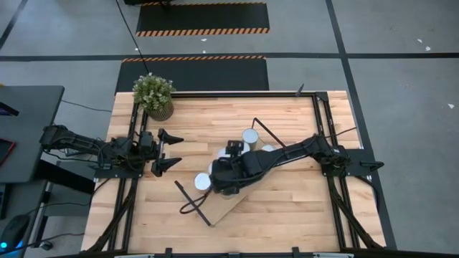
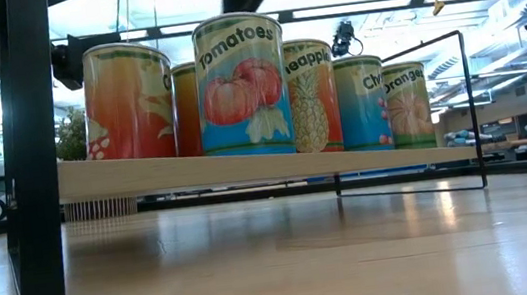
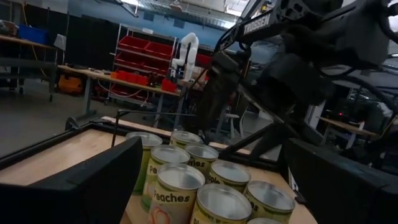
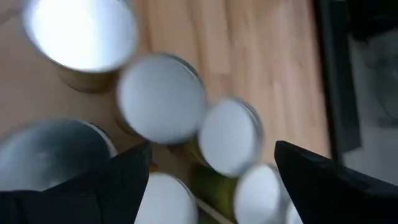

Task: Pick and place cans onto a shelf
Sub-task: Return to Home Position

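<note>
Several cans (image 2: 241,85) stand clustered on the shelf (image 2: 246,167), middle of the bench (image 1: 301,211). Right pincer (image 4: 211,155) hovers over them, wide, empty; best to lift straight up before retracting. Left pincer (image 1: 170,150) wide, parked left.

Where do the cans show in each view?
High view: cans at the table centre, mostly under the right arm.
Low view: a row on the shelf, upper middle.
Left wrist view: clustered close ahead.
Right wrist view: round tops, seen from above.
Shared landmark, bar the right wrist: the shelf's black wire frame.
</note>
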Controlling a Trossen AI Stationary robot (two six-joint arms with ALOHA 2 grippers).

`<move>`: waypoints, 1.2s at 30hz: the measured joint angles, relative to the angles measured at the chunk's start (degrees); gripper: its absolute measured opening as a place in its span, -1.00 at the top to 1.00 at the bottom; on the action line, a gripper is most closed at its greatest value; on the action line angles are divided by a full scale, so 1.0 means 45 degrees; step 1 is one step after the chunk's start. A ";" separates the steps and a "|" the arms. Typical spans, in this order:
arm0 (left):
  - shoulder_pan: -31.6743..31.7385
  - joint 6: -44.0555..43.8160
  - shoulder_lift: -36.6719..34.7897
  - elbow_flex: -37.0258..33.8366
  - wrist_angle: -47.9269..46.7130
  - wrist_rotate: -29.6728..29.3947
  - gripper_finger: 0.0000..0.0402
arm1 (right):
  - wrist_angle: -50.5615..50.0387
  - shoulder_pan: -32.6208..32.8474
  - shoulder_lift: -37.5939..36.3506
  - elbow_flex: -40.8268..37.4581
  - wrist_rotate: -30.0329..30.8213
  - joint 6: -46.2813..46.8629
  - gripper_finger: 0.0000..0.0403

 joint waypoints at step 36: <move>0.0005 0.1048 -0.0006 0.2050 -0.6307 0.1082 -0.99 | 0.7761 0.0925 -1.1169 -1.3488 0.2660 0.1976 -0.72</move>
